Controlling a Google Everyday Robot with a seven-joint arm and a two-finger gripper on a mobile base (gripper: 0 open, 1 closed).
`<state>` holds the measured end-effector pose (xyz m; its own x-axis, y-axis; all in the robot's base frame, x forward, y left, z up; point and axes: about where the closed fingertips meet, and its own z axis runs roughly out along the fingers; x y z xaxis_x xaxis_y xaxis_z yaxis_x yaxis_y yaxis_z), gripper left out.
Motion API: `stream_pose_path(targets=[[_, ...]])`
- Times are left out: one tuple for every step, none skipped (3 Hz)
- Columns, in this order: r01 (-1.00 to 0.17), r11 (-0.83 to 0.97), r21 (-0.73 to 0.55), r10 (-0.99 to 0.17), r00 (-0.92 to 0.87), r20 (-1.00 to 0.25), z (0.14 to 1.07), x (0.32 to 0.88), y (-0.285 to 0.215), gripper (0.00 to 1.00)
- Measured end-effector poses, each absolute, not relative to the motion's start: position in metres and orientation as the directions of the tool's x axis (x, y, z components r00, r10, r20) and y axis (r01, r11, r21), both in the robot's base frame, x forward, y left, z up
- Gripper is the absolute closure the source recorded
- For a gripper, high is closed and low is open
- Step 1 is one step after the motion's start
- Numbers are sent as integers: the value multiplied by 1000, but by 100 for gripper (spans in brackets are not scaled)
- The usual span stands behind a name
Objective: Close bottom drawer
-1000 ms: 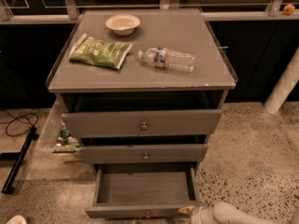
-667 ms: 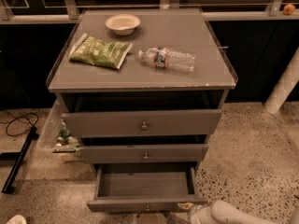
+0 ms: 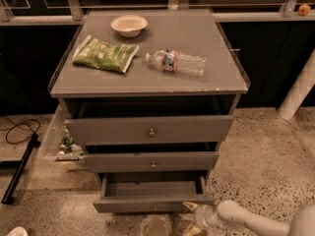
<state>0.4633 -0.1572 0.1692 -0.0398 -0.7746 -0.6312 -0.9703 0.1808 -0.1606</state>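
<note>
The grey cabinet (image 3: 147,85) has three drawers. The bottom drawer (image 3: 152,204) is the lowest one, a slim grey front with a small round knob (image 3: 154,208). It stands pulled out partway, and its empty inside (image 3: 152,188) shows. My gripper (image 3: 190,217) is low at the bottom right, just in front of the right end of the drawer front. Its fingers are spread apart and hold nothing. The upper fingertip (image 3: 188,206) is at the front's face, between the knob and the right end. The white arm (image 3: 246,220) comes in from the bottom right.
The tall top drawer (image 3: 150,129) and the slim middle drawer (image 3: 151,161) stick out slightly. On the cabinet top lie a green bag (image 3: 104,54), a plastic bottle (image 3: 176,62) and a white bowl (image 3: 129,24). A white post (image 3: 299,90) stands at right. A black cable (image 3: 19,132) lies on the floor at left.
The bottom drawer has slid inward, with less of its inside showing. My gripper has moved forward along with the drawer front.
</note>
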Motion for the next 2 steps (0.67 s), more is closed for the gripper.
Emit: stream_pose_path(targets=[[-979,120,-165,-767,14,-641,161,521,-132,43],[-980,114,-165,-770,18,-638,158,530,-129,66]])
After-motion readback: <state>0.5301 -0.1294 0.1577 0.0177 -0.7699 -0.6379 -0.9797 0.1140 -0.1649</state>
